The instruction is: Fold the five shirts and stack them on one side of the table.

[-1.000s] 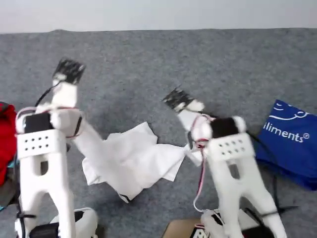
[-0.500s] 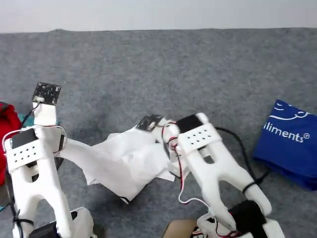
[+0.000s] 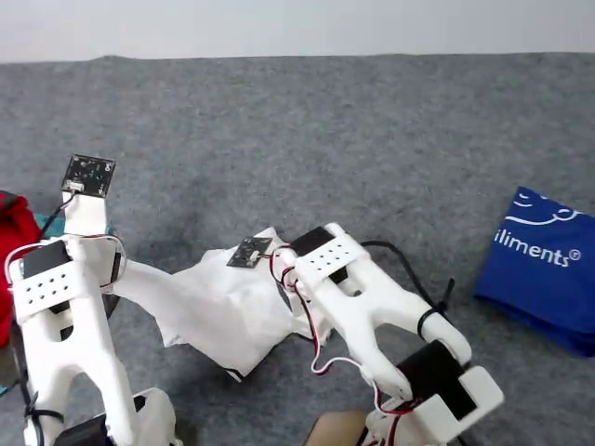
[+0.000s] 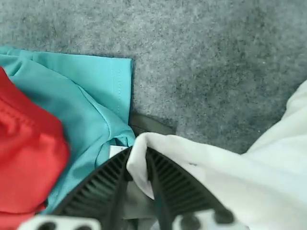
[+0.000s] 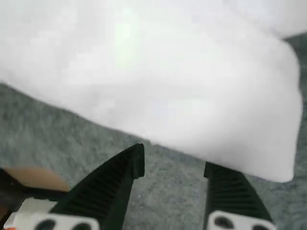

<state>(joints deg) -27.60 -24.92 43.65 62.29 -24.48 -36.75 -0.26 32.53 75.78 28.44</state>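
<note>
White shirt (image 3: 223, 302) lies crumpled on grey table (image 3: 372, 130), front centre, between the arms. Left wrist view: left gripper (image 4: 139, 155) clamped on its edge, teal shirt (image 4: 81, 91) and red shirt (image 4: 24, 163) just beside. Right wrist view: right gripper (image 5: 173, 160) jaws apart, over table at shirt's edge. High view adds blue shirt (image 3: 544, 265), far right.

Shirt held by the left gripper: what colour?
White. The shirt shows best in the left wrist view, pinched in the left gripper.
</note>
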